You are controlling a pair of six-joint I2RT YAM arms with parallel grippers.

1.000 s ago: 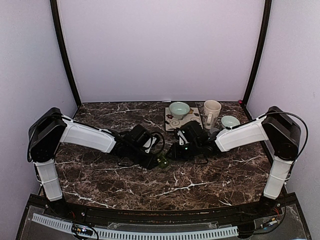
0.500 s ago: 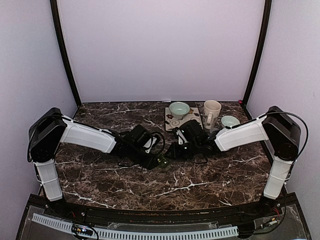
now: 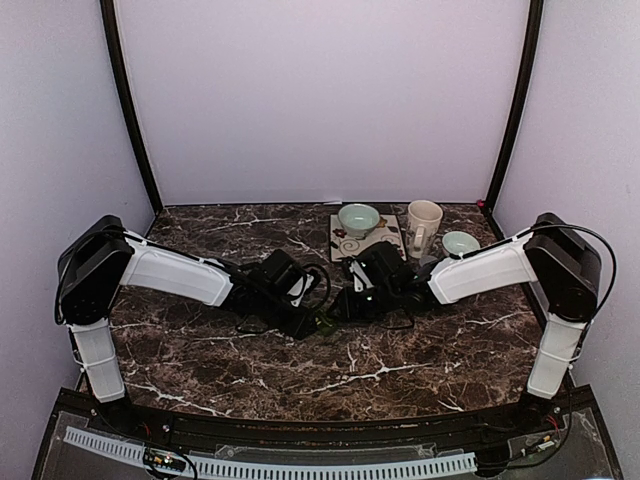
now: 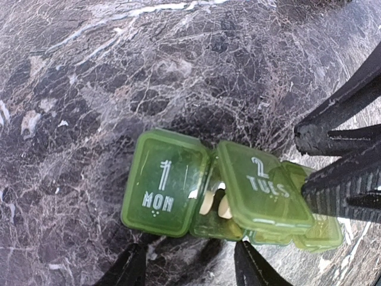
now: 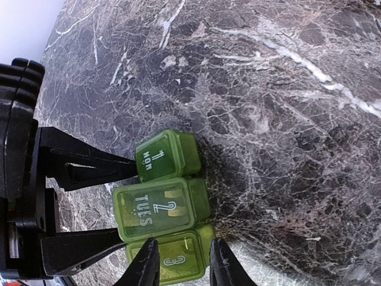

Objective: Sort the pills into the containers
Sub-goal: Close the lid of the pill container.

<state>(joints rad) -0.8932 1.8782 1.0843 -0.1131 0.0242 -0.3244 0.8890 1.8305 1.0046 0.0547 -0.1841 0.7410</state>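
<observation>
The containers (image 4: pixel 178 190) are a green strip of lidded compartments marked 1 MON, 2 TUES and 3 (image 5: pixel 172 196), lying on the marble mid-table. The TUES lid (image 4: pixel 265 187) stands lifted. Two pale pills (image 4: pixel 214 205) show under it. My left gripper (image 4: pixel 190 268) is open, its tips at the strip's near edge by MON and TUES. My right gripper (image 5: pixel 183 262) comes from the opposite side. Its fingertips (image 5: pixel 149 256) sit over compartment 3, and whether they pinch it does not show. In the top view both grippers (image 3: pixel 305 320) (image 3: pixel 342 303) meet and mostly hide the strip.
At the back stand a pale green bowl (image 3: pixel 358 217) on a patterned mat (image 3: pixel 345 247), a cream mug (image 3: pixel 423 226) and a smaller green bowl (image 3: pixel 460 242). Walls close in the table on three sides.
My right gripper has edged left toward the left gripper, and the green strip shows less between them in the top view. The left arm has barely moved.
</observation>
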